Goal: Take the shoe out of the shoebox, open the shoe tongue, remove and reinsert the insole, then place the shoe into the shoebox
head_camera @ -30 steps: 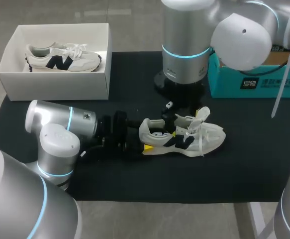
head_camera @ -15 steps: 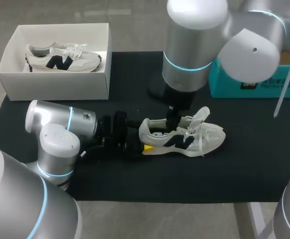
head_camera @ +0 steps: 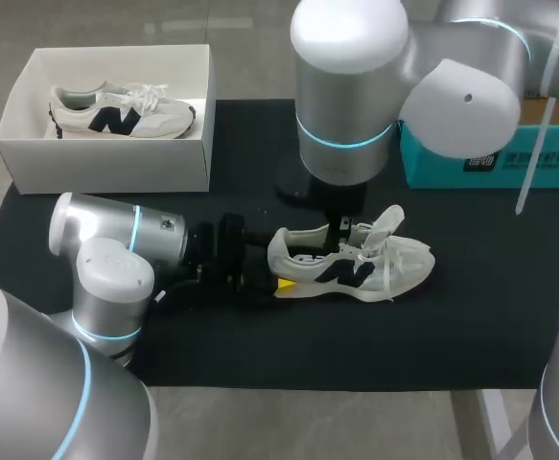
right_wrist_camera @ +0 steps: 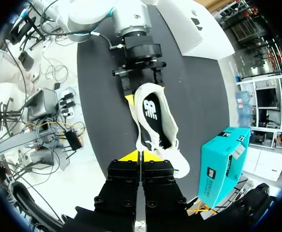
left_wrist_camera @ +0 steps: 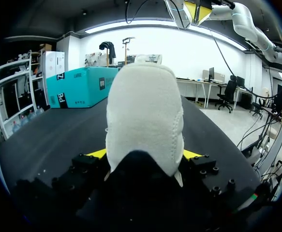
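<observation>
White navy-logo sneaker (head_camera: 351, 259) on black counter (head_camera: 471, 326), white cardboard shoebox (head_camera: 106, 165) well apart, heel clamped in left gripper (left_wrist_camera: 144, 154), right gripper (right_wrist_camera: 141, 155) closed empty above its opening; likely insole removal, next needs it opened and lowered inside.

The teal box (head_camera: 495, 158) has a dark square mark and lines of small print on its side, too small to read. Left of it, the shoe (head_camera: 351, 264) has a dark letter-shaped logo on its side and a white logo on its insole (right_wrist_camera: 150, 110). Further left of the teal box, the second shoe (head_camera: 121, 110) in the shoebox (head_camera: 106, 163) has the same dark logo.
</observation>
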Controlling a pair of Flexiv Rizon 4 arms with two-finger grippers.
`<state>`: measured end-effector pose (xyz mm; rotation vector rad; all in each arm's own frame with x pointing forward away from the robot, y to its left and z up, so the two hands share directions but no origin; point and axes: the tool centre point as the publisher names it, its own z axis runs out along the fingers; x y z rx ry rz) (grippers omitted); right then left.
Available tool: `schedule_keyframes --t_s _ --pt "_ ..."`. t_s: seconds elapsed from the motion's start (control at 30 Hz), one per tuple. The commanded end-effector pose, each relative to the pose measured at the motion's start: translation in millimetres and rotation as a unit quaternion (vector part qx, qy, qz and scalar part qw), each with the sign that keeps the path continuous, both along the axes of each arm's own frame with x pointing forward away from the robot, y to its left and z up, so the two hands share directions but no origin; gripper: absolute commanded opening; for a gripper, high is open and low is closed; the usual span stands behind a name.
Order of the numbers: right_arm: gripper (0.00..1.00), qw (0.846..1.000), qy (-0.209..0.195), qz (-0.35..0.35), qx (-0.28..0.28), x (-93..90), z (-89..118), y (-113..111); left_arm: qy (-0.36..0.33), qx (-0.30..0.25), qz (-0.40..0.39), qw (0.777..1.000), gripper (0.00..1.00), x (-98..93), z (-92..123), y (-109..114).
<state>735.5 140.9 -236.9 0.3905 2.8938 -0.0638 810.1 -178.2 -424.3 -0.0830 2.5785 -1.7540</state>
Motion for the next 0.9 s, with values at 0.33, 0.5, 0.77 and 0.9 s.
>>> schedule_keyframes --t_s 0.33,0.5,0.77,0.9 --pt "0.0 1.0 0.001 -0.009 0.016 32.0 -36 12 0.0 0.0 0.0 1.0 0.0 0.2 -1 0" --pt "0.0 1.0 -0.007 0.004 0.005 40.9 -53 12 0.0 0.0 0.0 1.0 0.0 0.2 -1 0" --pt "0.0 1.0 -0.005 0.012 -0.005 50.0 -72 11 0.0 0.0 0.0 1.0 0.0 0.2 -1 0" --pt "0.0 1.0 -0.003 0.017 -0.005 53.6 -83 9 0.0 0.0 0.0 1.0 0.0 0.2 -1 0"
